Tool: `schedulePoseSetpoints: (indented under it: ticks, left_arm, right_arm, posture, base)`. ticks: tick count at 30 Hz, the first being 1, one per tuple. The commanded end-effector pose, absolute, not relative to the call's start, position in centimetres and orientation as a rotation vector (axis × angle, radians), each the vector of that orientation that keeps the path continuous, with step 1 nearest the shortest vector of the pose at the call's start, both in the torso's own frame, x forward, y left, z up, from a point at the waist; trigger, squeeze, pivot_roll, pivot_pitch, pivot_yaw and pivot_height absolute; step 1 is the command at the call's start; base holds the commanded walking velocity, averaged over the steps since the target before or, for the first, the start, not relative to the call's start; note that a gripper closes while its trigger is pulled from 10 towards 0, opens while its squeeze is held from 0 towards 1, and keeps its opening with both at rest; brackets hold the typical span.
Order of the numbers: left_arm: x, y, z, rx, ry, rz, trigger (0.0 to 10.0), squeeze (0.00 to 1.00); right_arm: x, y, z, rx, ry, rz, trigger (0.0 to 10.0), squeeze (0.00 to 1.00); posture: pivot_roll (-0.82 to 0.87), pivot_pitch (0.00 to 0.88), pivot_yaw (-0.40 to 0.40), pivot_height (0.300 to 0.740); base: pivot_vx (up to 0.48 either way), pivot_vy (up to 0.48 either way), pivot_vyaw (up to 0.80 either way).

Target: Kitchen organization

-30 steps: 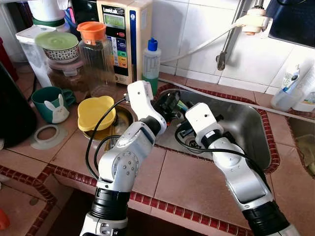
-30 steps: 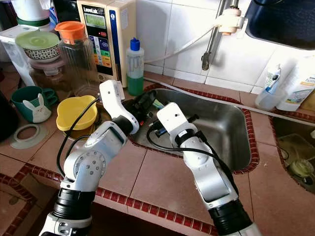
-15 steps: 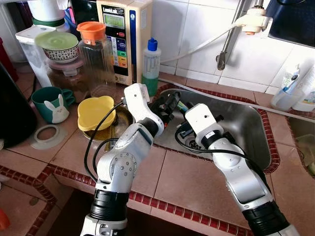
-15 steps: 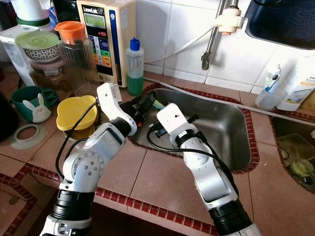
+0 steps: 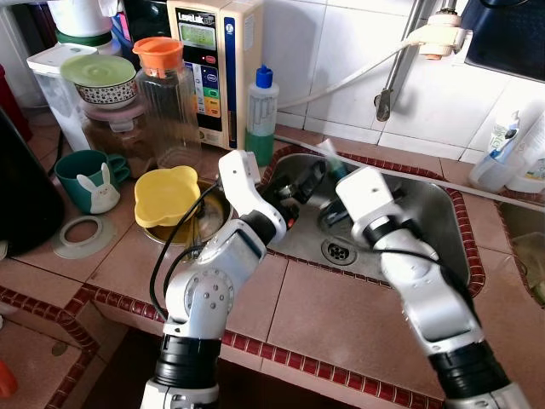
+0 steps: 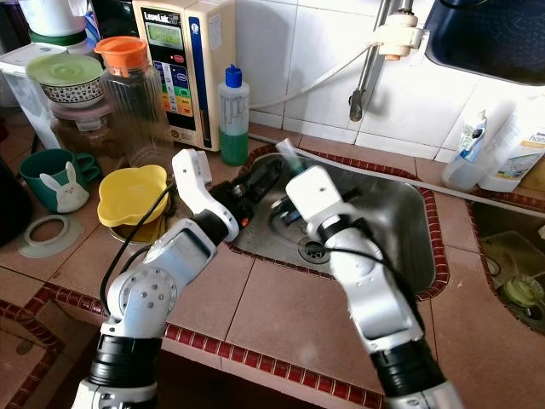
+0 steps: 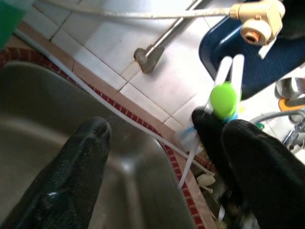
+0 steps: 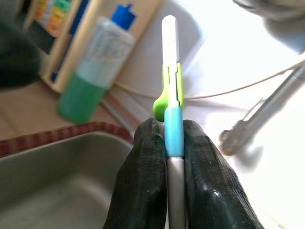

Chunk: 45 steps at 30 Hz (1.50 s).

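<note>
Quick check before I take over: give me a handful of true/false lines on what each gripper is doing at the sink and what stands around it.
1. The right gripper is shut on a white, blue and green utensil. True.
2. The left gripper is clamped on the same utensil. False: its fingers stand open over the sink, with nothing between them.
3. The green soap bottle lies on its side inside the sink. False: it stands upright on the counter beside the sink's corner.
4. A yellow bowl sits on the counter beside the left arm. True.
5. The sink drain is covered by a plate. False: the drain is bare.
</note>
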<state>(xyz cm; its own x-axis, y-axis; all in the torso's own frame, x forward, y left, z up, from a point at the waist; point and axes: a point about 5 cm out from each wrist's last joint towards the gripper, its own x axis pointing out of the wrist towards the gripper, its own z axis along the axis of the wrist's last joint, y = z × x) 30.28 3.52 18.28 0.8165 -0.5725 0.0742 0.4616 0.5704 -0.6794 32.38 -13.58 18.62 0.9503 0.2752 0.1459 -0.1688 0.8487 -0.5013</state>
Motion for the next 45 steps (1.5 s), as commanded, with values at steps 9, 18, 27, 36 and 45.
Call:
schedulePoseSetpoints:
  ticks: [9, 18, 27, 36, 45]
  left_arm:
    - [30.1, 6.1, 17.7, -0.359, 0.025, -0.574, 10.0, 1.00]
    - [29.3, 6.7, 16.5, -0.188, 0.014, -0.573, 10.0, 0.00]
    - [28.9, 6.5, 16.1, -0.155, 0.007, -0.587, 10.0, 0.00]
    - [29.0, 6.5, 15.9, -0.148, 0.007, -0.590, 10.0, 0.00]
    - [29.4, 6.9, 16.4, -0.058, -0.043, -0.532, 10.0, 0.00]
  right_arm:
    - [35.9, -15.9, 16.7, -0.524, -0.037, 0.213, 10.0, 0.00]
    - [37.2, -17.3, 15.1, -0.467, 0.160, 0.200, 10.0, 1.00]
    - [36.4, -18.1, 12.6, -0.452, 0.286, 0.220, 10.0, 1.00]
    - [35.6, -18.7, 11.6, -0.437, 0.330, 0.212, 10.0, 1.00]
    - [35.4, -18.0, 13.5, -0.318, 0.224, 0.222, 10.0, 1.00]
  posture:
    - [0.10, 0.014, -0.026, 0.740]
    - [0.11, 0.013, -0.029, 0.740]
    - [0.11, 0.013, -0.025, 0.740]
    - [0.11, 0.010, -0.018, 0.740]
    - [0.11, 0.005, -0.017, 0.740]
  base:
    - [0.000, 0.000, 0.00]
    - [0.000, 0.000, 0.00]
    - [0.000, 0.000, 0.00]
    - [0.000, 0.000, 0.00]
    - [0.000, 0.000, 0.00]
